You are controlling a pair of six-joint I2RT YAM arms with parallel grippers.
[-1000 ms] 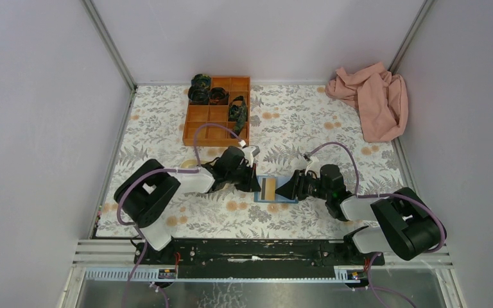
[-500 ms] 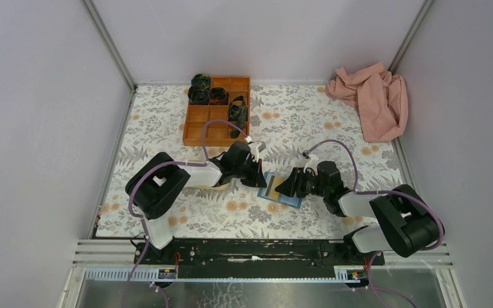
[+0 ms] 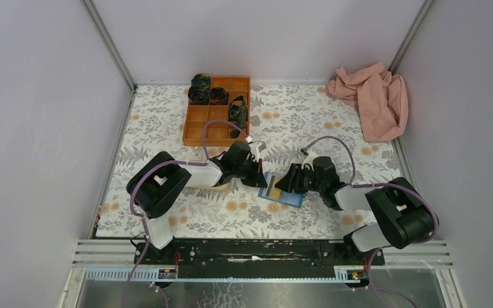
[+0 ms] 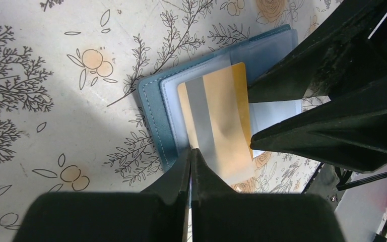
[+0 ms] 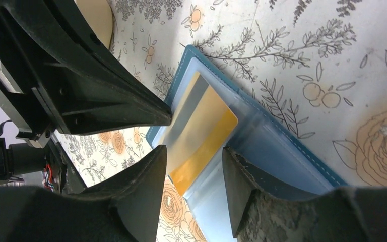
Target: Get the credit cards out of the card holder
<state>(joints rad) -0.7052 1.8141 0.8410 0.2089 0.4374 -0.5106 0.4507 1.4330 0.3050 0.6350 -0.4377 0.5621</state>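
Floral tabletop (image 4: 40, 131) is where the blue card holder (image 4: 153, 108) is laid open, its gold credit card (image 4: 216, 116) probably being pinned at one edge by the closed left hand (image 4: 191, 151) so it can be slid out by the half-parted right hand (image 5: 195, 150) straddling it.

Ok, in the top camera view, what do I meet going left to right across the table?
Orange tray → left gripper → card holder → pink cloth.
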